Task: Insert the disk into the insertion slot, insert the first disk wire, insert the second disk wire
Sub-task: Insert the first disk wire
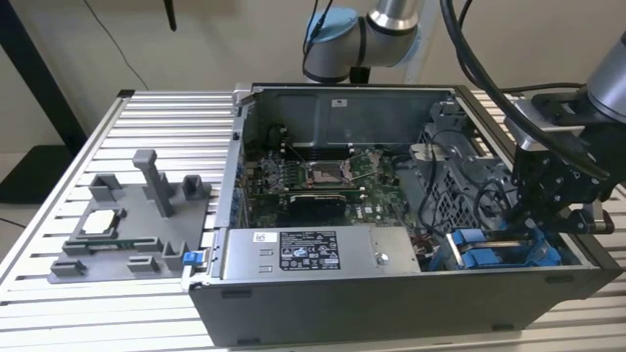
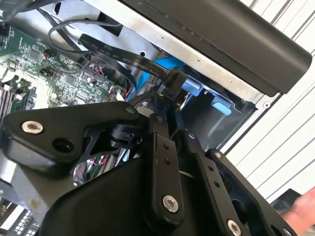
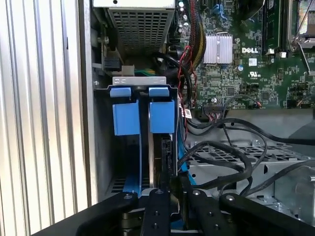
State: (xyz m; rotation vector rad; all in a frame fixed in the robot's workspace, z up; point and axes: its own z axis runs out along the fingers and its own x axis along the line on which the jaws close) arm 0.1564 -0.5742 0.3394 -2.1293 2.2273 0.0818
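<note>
The insertion slot is the blue-railed bay in the front corner of the open computer case, on the exterior view's right. In the first wrist view the disk sits in the slot, its blue carrier standing beside a second blue rail. My gripper hangs just over this bay. Its fingers are close together on a black disk wire connector at the disk's edge. In the second wrist view the gripper holds the same connector, with a flat black cable leading off it.
A long grey box with a white sticker lies along the case front beside the bay. The green motherboard fills the case middle. Loose black cables run over a perforated cage next to the slot. A grey fixture stands outside the case.
</note>
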